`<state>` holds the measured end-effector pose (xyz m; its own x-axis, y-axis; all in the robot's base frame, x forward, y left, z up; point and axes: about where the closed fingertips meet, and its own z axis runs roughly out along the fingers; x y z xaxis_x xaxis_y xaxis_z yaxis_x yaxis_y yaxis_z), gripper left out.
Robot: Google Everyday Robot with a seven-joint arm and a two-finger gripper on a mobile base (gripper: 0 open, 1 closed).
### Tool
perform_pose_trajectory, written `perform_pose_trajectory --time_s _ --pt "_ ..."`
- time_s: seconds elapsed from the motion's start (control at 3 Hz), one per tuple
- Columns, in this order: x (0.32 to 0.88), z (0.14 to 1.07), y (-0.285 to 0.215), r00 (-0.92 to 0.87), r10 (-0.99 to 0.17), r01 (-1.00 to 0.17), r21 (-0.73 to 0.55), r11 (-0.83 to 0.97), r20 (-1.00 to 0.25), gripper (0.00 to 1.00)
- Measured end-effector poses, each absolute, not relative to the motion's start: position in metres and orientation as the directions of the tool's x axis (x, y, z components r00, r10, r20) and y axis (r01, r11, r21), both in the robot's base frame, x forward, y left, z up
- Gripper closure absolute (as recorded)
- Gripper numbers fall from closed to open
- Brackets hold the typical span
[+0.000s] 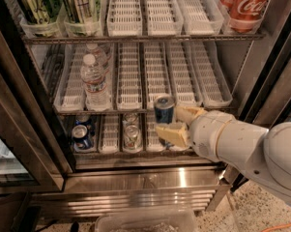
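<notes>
My gripper (173,121) is shut on a blue can (164,109), held upright in front of the open fridge, just outside the middle shelf (135,111). The white arm (241,146) comes in from the lower right. One tan finger (173,133) lies below the can and the other finger (188,113) to its right. Two water bottles (94,81) stand at the left of the middle shelf.
Green cans (55,4) stand on the top shelf at left and red cola cans (245,4) at right. On the bottom shelf sit a blue can (80,137) and silver cans (131,132). The fridge door frame (24,110) stands at the left. A clear bin (145,221) lies on the floor.
</notes>
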<state>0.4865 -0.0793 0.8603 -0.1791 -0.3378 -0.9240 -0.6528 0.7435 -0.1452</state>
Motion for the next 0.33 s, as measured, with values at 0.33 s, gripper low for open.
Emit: perform_pose_trajectory --time_s 0.33 --pt "0.4725 0.8552 -0.0699 -0.19 -0.341 -0.704 -0.114 0.701 -0.921 1.0"
